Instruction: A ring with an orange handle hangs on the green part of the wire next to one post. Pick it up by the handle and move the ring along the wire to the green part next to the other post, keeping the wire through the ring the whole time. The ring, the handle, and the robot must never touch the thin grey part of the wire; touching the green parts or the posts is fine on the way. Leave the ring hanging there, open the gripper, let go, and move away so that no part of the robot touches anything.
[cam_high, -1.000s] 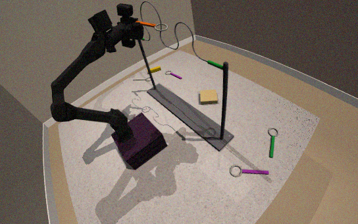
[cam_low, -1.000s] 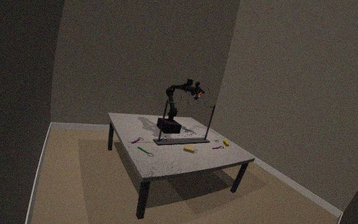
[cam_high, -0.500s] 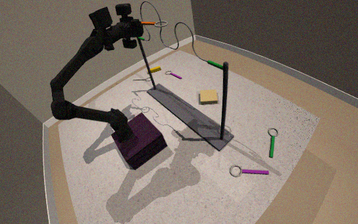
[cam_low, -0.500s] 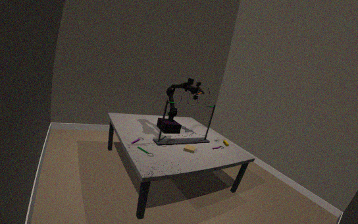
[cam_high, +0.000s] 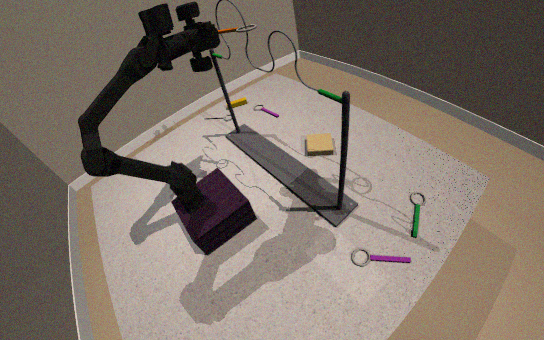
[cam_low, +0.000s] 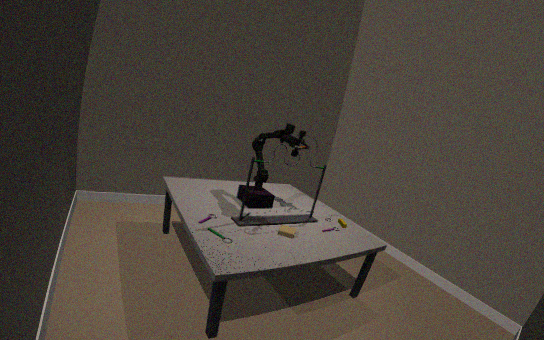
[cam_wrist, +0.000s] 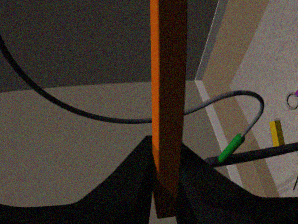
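My gripper (cam_high: 218, 32) (cam_wrist: 158, 143) is shut on the orange handle (cam_high: 228, 30) (cam_low: 302, 147) (cam_wrist: 168, 75), high above the table. The silvery ring (cam_high: 254, 26) at the handle's far end lies nearly flat and appears to encircle a steep stretch of the thin wire in the top view; exact clearance is too small to tell. The ring is outside the wrist view. The grey wire (cam_high: 297, 64) (cam_wrist: 100, 118) curves between a near green part (cam_high: 331, 95) (cam_low: 260, 161) and a far green part (cam_high: 217, 55) (cam_low: 320, 167) (cam_wrist: 231, 147).
The wire's near post (cam_high: 343, 150) (cam_low: 247, 190) and far post (cam_high: 225, 95) (cam_low: 318, 194) (cam_wrist: 262, 153) stand on a dark base (cam_high: 275, 157). A tan block (cam_high: 319, 143), a yellow block (cam_high: 238, 103), a green-handled ring tool (cam_high: 416, 220) and purple-handled ones (cam_high: 390, 259) (cam_high: 270, 112) lie on the table.
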